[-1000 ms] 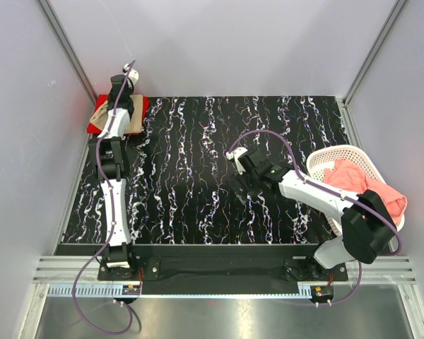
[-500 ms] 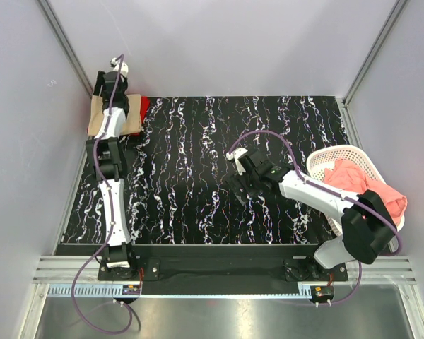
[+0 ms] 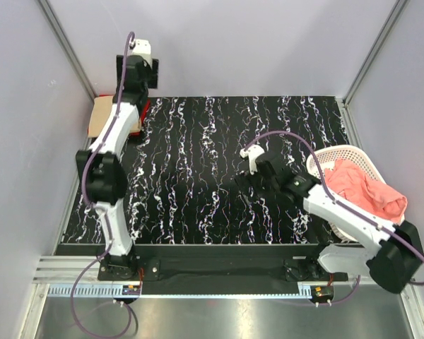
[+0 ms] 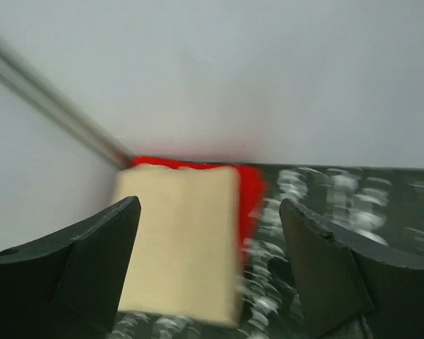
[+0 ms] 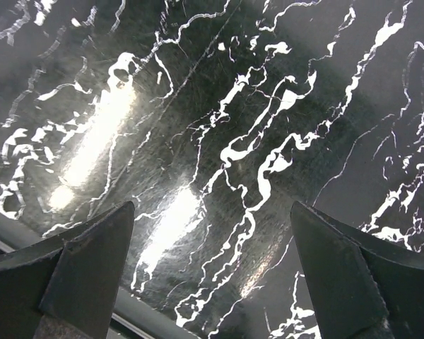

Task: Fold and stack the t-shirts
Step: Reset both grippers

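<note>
A folded tan t-shirt lies on a folded red t-shirt in the table's far left corner. In the left wrist view, the tan t-shirt covers most of the red t-shirt, which shows along its far and right edges. My left gripper hangs open above the stack, holding nothing. A salmon-pink t-shirt lies crumpled in the white basket at the right. My right gripper is open over bare table, left of the basket.
The black white-veined table top is bounded by grey walls at the back and sides, with metal corner posts. The pink cloth spills over the basket's right rim. A rail runs along the near edge by the arm bases.
My left gripper opened, let go of the tan t-shirt on the red one, then rose toward the back wall. The right arm shifted slightly to the right, still open.
</note>
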You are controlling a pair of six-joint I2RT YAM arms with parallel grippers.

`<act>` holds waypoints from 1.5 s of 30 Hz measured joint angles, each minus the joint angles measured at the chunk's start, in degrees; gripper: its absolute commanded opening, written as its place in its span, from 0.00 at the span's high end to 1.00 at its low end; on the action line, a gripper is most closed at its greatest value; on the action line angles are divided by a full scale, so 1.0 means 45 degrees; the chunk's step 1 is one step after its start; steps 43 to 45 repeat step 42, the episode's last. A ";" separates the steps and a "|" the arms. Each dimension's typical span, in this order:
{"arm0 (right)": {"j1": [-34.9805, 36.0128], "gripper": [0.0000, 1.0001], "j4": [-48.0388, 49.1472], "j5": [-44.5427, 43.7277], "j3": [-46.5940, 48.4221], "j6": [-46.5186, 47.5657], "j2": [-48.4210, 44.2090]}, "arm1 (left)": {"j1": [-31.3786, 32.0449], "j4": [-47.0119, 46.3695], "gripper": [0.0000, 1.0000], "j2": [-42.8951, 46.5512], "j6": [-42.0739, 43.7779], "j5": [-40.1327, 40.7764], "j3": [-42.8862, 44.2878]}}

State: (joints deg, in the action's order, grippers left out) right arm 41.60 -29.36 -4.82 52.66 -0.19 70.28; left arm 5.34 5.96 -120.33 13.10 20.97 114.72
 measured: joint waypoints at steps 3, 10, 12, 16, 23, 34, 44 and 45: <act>0.0000 0.00 0.0228 0.0034 -0.0612 -0.0311 -0.1175 | 0.1049 0.0510 0.07 0.2851 -0.1753 -0.1098 -0.2880; -0.0039 0.00 0.2195 -0.0486 -0.2696 -0.2623 -0.4095 | 0.4065 0.0656 0.01 0.7932 -0.6008 -0.3424 -0.9530; -0.0073 0.00 0.3099 -0.0811 -0.3687 -0.3614 -0.4891 | 0.4945 0.0777 0.01 0.8956 -0.7014 -0.3818 -1.1390; -0.0092 0.00 0.4235 -0.1287 -0.5571 -0.5795 -0.6057 | 0.6183 0.0549 0.01 1.1944 -0.8981 -0.4386 -1.5402; -0.0087 0.00 0.5013 -0.1428 -0.9238 -1.0253 -1.0151 | 0.7184 0.0053 0.01 2.1099 -1.2896 -0.4478 -2.1867; -0.0078 0.00 0.1715 -0.2618 -1.0020 -1.4110 -1.3070 | 0.7203 0.2293 0.01 2.6627 -1.6179 -0.4974 -2.4368; -0.0078 0.00 0.1175 -0.2861 -1.0049 -1.5936 -1.4489 | 0.7218 0.0301 0.01 2.6646 -1.8404 -0.6086 -2.4791; -0.0078 0.00 0.1175 -0.2861 -1.0049 -1.5936 -1.4489 | 0.7218 0.0301 0.01 2.6646 -1.8404 -0.6086 -2.4791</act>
